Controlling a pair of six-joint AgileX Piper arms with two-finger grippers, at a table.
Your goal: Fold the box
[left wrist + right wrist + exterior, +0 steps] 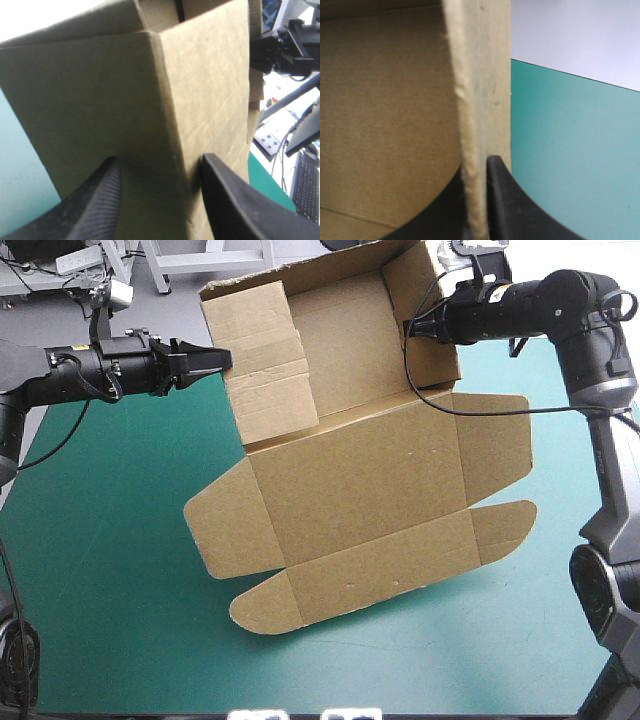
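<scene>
The brown box (pixel 360 480) is held up above the teal-green cover (pixel 110 570) with its far half raised into walls and its lid and flaps flat toward the front. At the left wall's outer side, my left gripper (pixel 222 360) is open, and a corner of that wall (pixel 160 90) stands between its black fingers (pixel 161 159). My right gripper (pixel 412 328) is shut on the right wall's top edge. The board's pale cut edge (pixel 470 125) runs between its fingers (pixel 477 165), and the box's inside (pixel 385 100) lies to one side.
The raised part of the box reaches the table's far edge (pixel 130 335). Bare cover lies left of the box, along the front (pixel 400 660), and right of the side flap (pixel 560 540). The right arm's black body (pixel 280 50) shows beyond the box in the left wrist view.
</scene>
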